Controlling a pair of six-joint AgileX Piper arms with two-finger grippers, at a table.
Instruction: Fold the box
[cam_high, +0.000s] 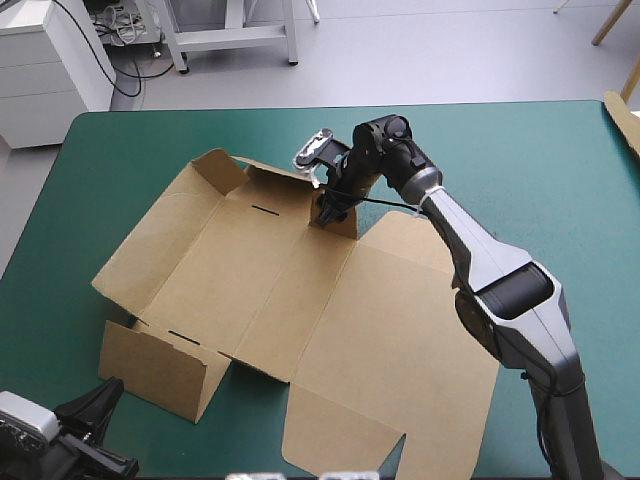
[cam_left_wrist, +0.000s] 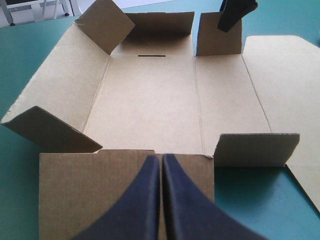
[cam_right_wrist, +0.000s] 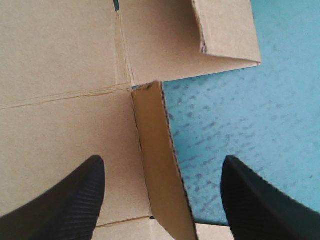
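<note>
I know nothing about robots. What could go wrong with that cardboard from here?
1. The right gripper stands open astride a raised flap at the box's far side. If it shuts off-centre, the flap might slip out or bend away from its crease.
2. The left gripper is shut by the near wall and appears not to hold it, so a push on the flap could slide the box over the teal-green cover.

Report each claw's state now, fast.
Left claw: closed, nothing seen between its fingers.
Right claw: open, astride a raised flap of the box.
</note>
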